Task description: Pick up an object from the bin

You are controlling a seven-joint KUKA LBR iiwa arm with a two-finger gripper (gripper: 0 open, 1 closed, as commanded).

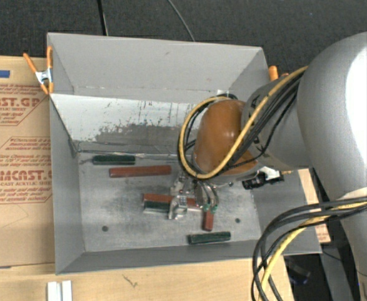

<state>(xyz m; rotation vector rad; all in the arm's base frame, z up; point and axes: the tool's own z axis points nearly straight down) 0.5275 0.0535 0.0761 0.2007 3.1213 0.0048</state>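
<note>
Big and grey, the robot's arm (340,118) looms over the right side, with yellow and black cables (190,137) looping round the orange cover (220,137) on its wrist. Below that cover the pincer (182,200) is down at the floor of the grey bin (64,187), about the middle. Whether it is open or closed I cannot tell. A short red-brown block (155,200) lies flat, right up against the pincer's left side. A small red-brown piece (207,220) sits just right of the pincer, and a near green bar (208,237) lies closer to the near wall. Off to the far left lie a long red-brown bar (139,171) and a far green bar (113,159), apart from the pincer.
</note>
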